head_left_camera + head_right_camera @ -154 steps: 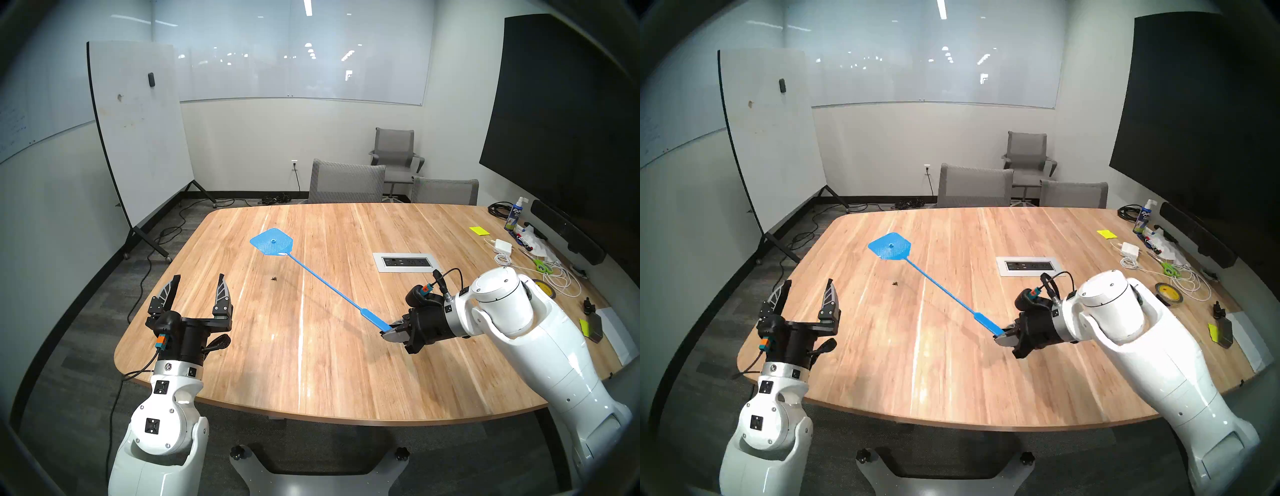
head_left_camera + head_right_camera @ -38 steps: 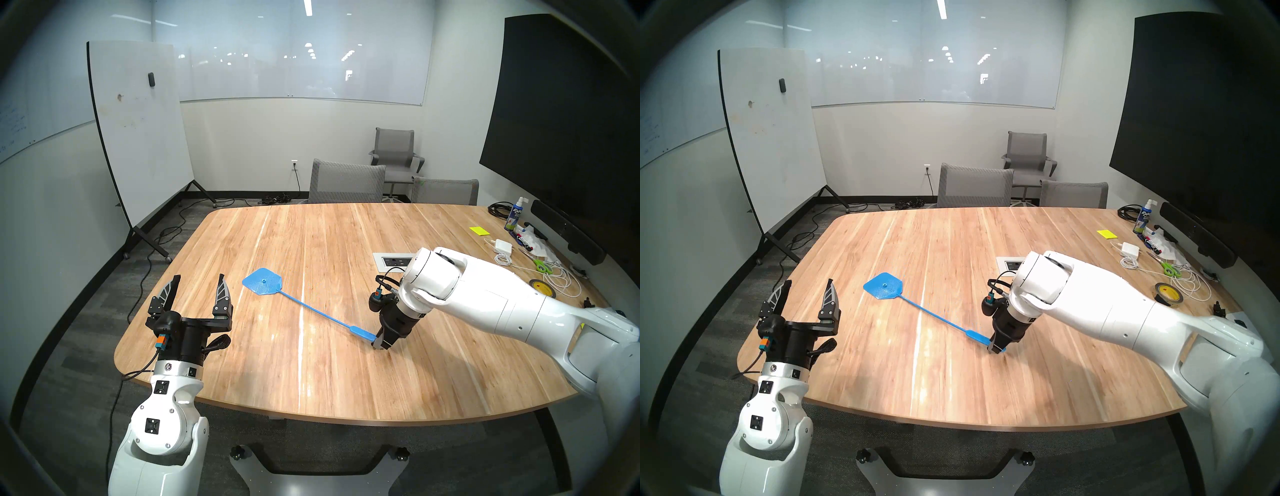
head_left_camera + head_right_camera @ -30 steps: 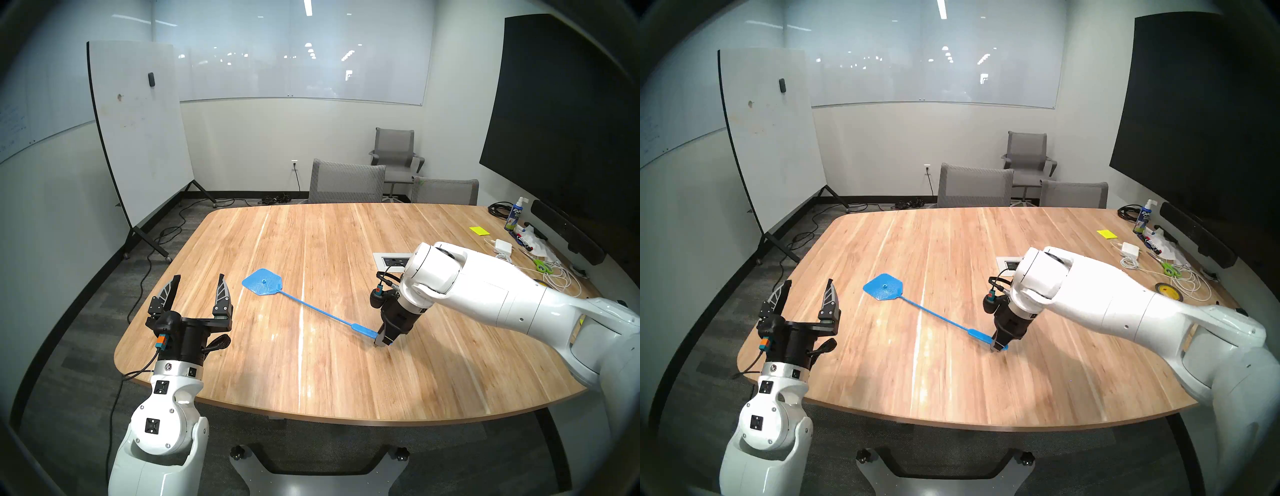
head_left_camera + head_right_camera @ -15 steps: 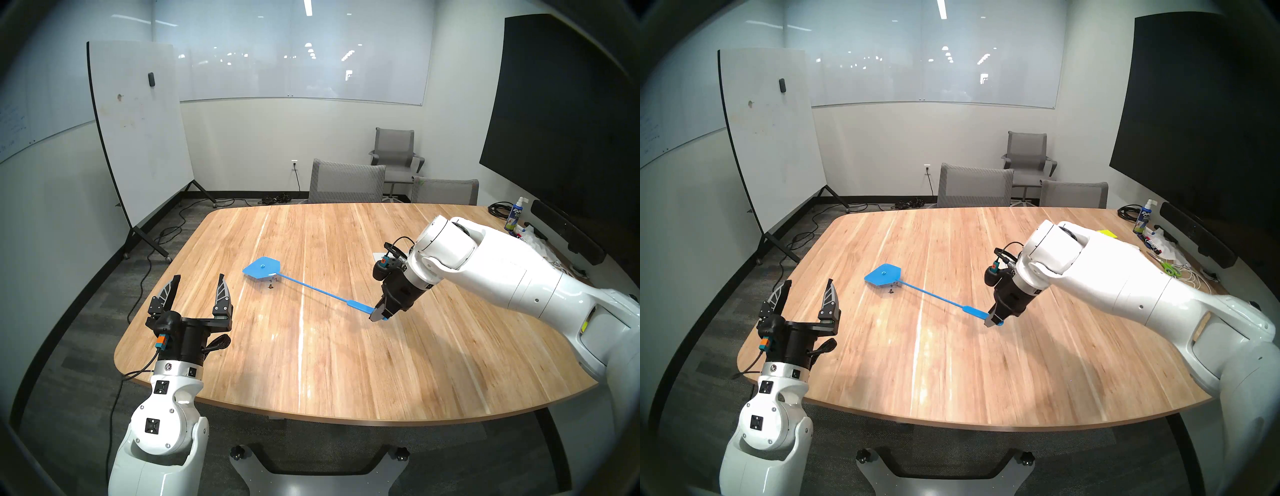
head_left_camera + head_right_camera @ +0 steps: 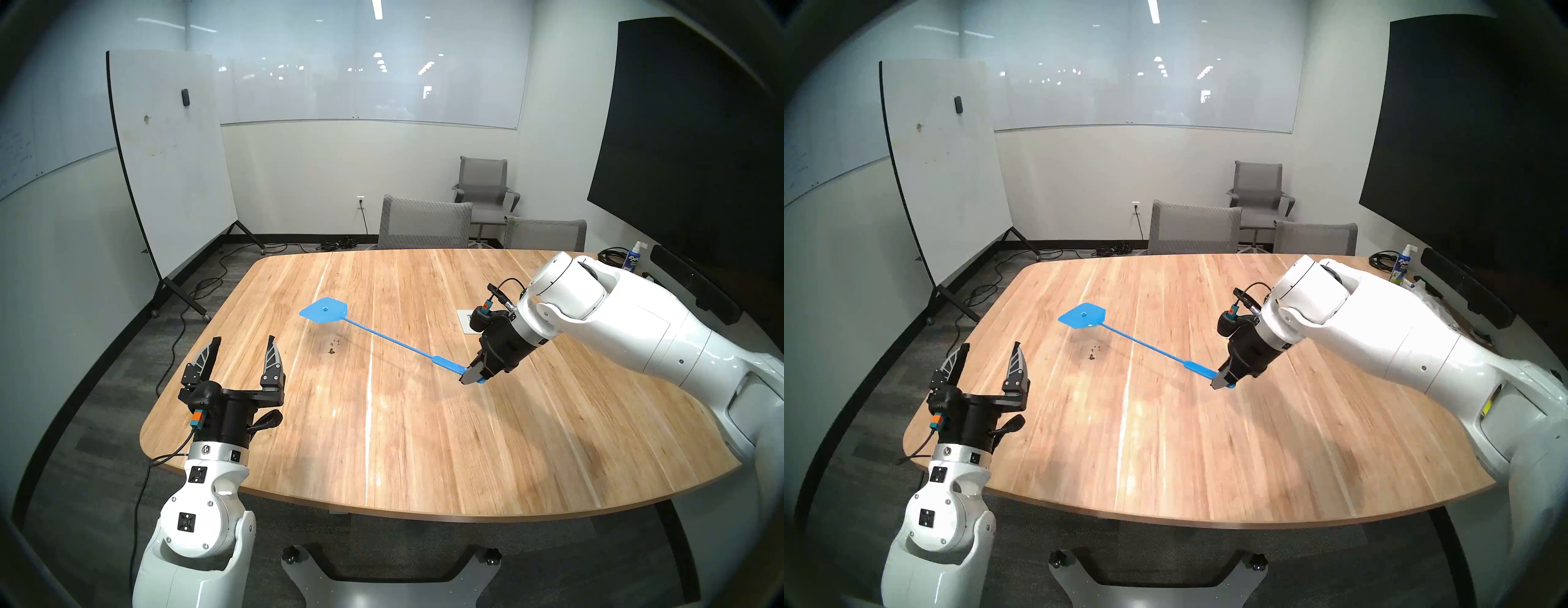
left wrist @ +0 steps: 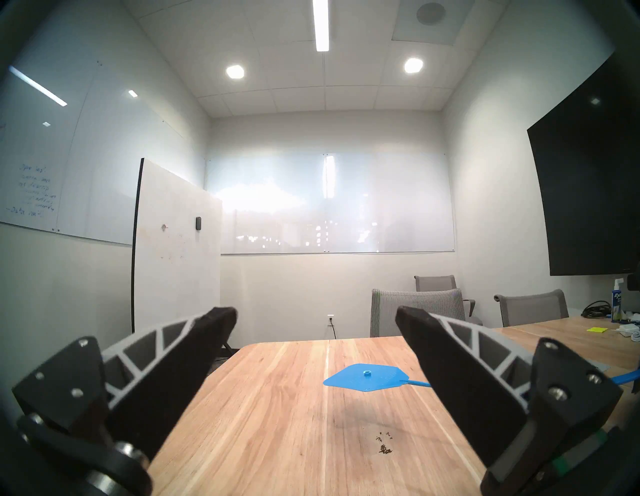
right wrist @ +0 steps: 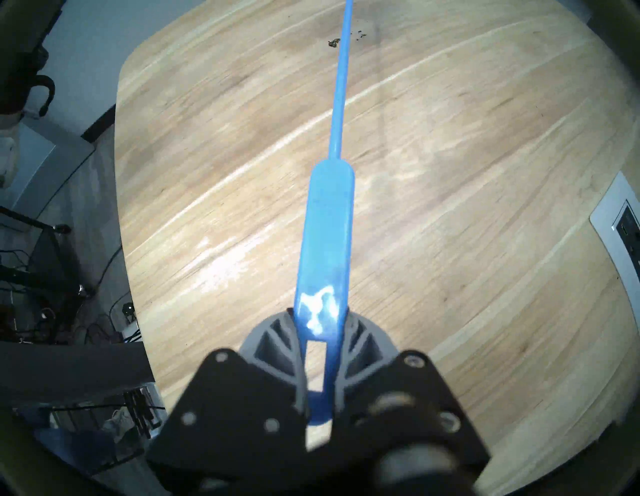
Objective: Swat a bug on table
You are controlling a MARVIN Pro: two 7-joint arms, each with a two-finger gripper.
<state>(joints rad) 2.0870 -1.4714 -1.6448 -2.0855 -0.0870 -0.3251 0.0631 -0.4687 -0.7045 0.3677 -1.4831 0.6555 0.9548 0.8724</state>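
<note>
The bug (image 5: 331, 350) lies on the counter (image 5: 382, 446) toward its left edge, about midway between the near and far edges, as one dark clump with smaller crumbs (image 5: 337, 341) scattered just beyond it. Its legs and form are too small to make out in the head views; the left wrist view shows the clump (image 6: 384, 449) and crumbs more plainly.

The swatter (image 5: 384, 337) is clear of the counter. Its head (image 5: 323, 310) hangs above and just beyond the bug, not touching it, with a faint shadow on the wood beneath. In the right wrist view the shaft (image 7: 341, 69) crosses the debris and the head is cut off at the top edge.

The right hand (image 5: 473, 377) is pressed together on the end of the handle, tilted downward. The right arm hides most of the outlet panel (image 5: 463, 316) and the clutter at the right edge.

The left hand (image 5: 244, 354) is spread wide and holds nothing, over the near left corner.
</note>
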